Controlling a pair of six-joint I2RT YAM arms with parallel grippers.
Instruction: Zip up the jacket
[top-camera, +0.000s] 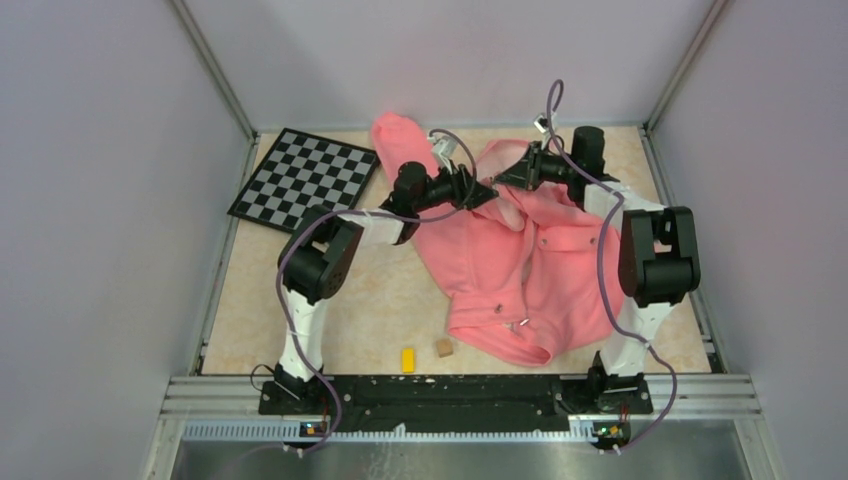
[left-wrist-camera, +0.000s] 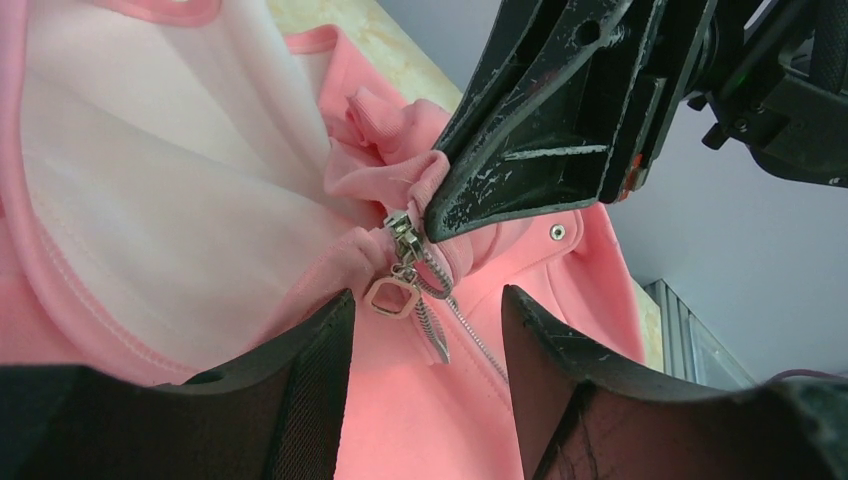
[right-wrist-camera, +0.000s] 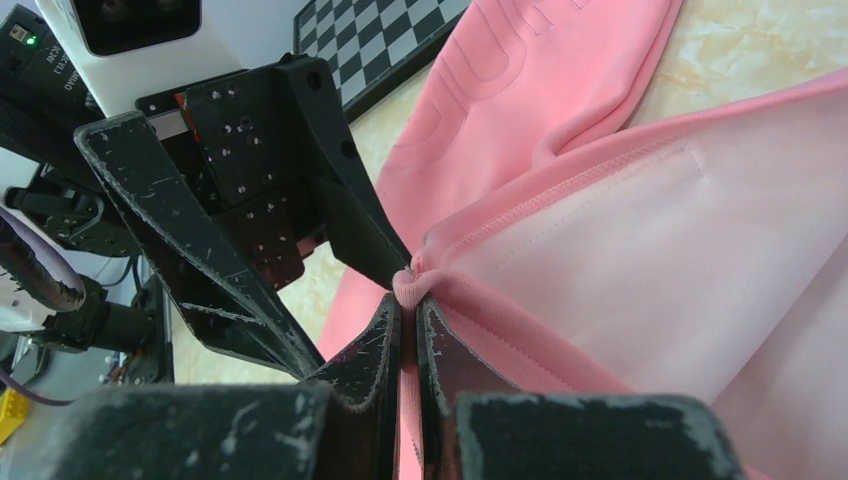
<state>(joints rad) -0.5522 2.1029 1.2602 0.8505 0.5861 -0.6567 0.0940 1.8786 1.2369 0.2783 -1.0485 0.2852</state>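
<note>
Zipping has hardly begun: the jacket (top-camera: 520, 260) lies on the right half of the table (top-camera: 390, 300), from the far edge toward the near edge, its front open and pale inside showing. The right tool (right-wrist-camera: 408, 300) is clenched on the jacket right by the zipper pull (left-wrist-camera: 390, 297). The left tool (left-wrist-camera: 428, 310) is spread apart around the pull and is not touching it

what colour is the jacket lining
Pale pink lining, clearest in the left wrist view.

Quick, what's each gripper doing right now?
Left gripper: open at the zipper pull, not gripping it.
Right gripper: closed on the jacket edge.
</note>
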